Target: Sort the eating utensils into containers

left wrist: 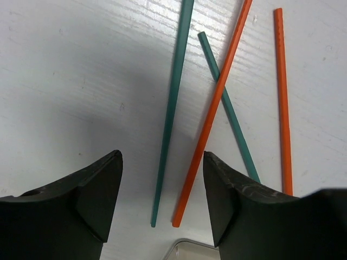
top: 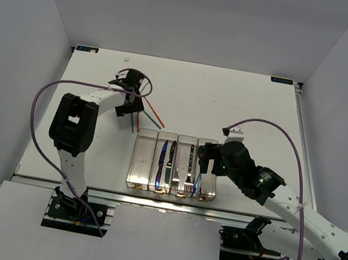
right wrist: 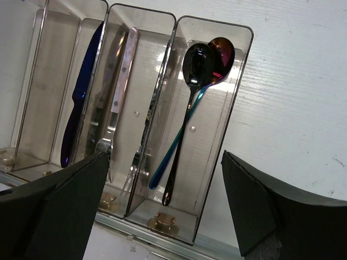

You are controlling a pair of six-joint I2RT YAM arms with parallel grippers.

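Two green chopsticks (left wrist: pixel 171 114) and two orange-red chopsticks (left wrist: pixel 214 108) lie loose and partly crossed on the white table. My left gripper (left wrist: pixel 162 189) is open and empty, just above them, with one green and one orange tip between its jaws. From above, it (top: pixel 133 87) is at the back left, over the chopsticks (top: pixel 153 114). The clear containers (top: pixel 142 165) stand at front centre. They hold dark knives (right wrist: pixel 81 97), two forks and two spoons (right wrist: pixel 198 59). My right gripper (right wrist: pixel 165 162) is open and empty over the spoon bin (right wrist: pixel 238 92).
The leftmost bin (top: pixel 140 139) holds no utensil. A corner of a clear bin (left wrist: pixel 190 248) shows at the bottom of the left wrist view. The table's front edge runs just in front of the row of bins. Purple cables arch over both arms.
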